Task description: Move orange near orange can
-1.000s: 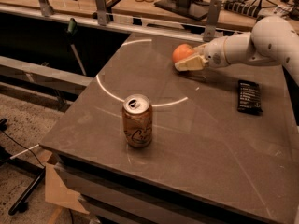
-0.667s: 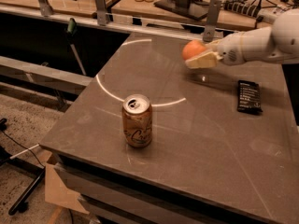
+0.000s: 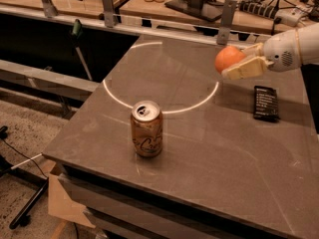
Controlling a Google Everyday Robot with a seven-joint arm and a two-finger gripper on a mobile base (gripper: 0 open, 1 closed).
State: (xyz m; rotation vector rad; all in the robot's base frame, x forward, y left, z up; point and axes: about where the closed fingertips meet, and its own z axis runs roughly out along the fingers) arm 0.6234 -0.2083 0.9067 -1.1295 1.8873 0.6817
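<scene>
gripper (image 3: 238, 61) closed around orange (image 3: 225, 58), above the table (image 3: 224, 153), well right of and beyond orange can (image 3: 146, 128). Risk: the round fruit rolls away on release, or a low approach tips the can.

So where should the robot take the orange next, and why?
Probably carry it across toward the orange can and lower it beside it. The gripper is shut on the orange, which looks lifted off the table near the far side, while the can stands upright well apart, nearer the front edge.

Grey table (image 3: 224, 153) with orange can (image 3: 146, 129), black device (image 3: 265, 102); gripper (image 3: 235, 61) above it
</scene>
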